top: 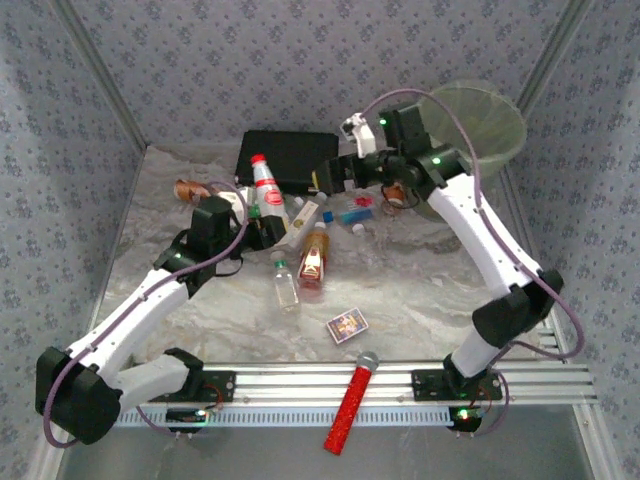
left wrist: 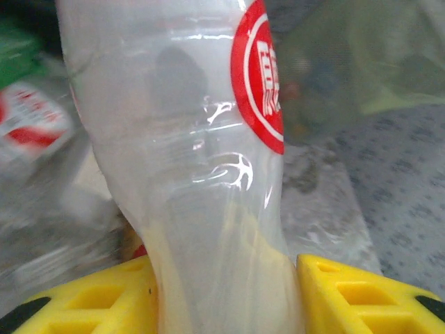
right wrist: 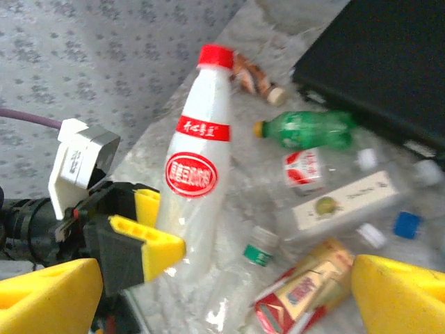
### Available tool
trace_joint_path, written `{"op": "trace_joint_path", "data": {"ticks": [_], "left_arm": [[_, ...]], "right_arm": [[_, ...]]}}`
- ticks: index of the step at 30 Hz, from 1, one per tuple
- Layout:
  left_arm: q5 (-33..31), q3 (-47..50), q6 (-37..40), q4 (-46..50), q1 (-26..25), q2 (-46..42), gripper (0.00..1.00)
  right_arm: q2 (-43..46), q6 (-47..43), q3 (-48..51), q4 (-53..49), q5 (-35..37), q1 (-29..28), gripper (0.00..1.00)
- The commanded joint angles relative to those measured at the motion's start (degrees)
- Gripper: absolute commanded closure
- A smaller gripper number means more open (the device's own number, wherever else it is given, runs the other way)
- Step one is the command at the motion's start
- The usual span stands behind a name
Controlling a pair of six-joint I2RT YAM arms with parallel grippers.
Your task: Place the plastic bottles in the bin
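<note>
Upright white bottle (top: 267,192), scattered bottles (top: 313,262), bin (top: 490,120)

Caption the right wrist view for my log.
Left hand clamps a white, red-capped plastic bottle beside scattered bottles.

A robot test cell, this, a lab rig: patterned cloth walls (top: 300,60) boxing in a marble-look table (top: 430,290), left arm (top: 130,320) and right arm (top: 485,235) bolted to an aluminium rail (top: 300,385) up front.
</note>
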State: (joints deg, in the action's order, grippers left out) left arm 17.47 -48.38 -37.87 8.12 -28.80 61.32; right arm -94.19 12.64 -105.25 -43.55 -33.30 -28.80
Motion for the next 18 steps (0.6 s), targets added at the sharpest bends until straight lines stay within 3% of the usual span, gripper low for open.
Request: {"op": "trace_joint_path", "data": {"ticks": [1,5,11,14,18], "left_arm": [[10.06,-2.91,5.26,-9.56,-0.32,0.82,0.51],[14.17,-2.89,4.73,-16.1,-1.44,2.51,0.52],[17.92,-5.4,4.77,-18.69,-2.69,5.67,0.54],[17.92,-6.77,5.11,-17.8,-3.04,7.03,0.56],[17.7,-7.25,4.91,-17.99,-3.19,7.8,0.56]], "right_arm": [[-2.65,5.05,-1.8,5.6,-9.05,-1.37,0.05],[-5.59,7.5,-2.1,9.56,-12.63,-1.44,0.04],[-9.0,9.97,-3.4,13.36,-16.0,-1.1,0.06],[-9.26,10.46,-3.56,13.8,-16.76,-0.82,0.12],[-8.82,10.16,-3.39,12.64,-15.92,-0.26,0.27]]}}
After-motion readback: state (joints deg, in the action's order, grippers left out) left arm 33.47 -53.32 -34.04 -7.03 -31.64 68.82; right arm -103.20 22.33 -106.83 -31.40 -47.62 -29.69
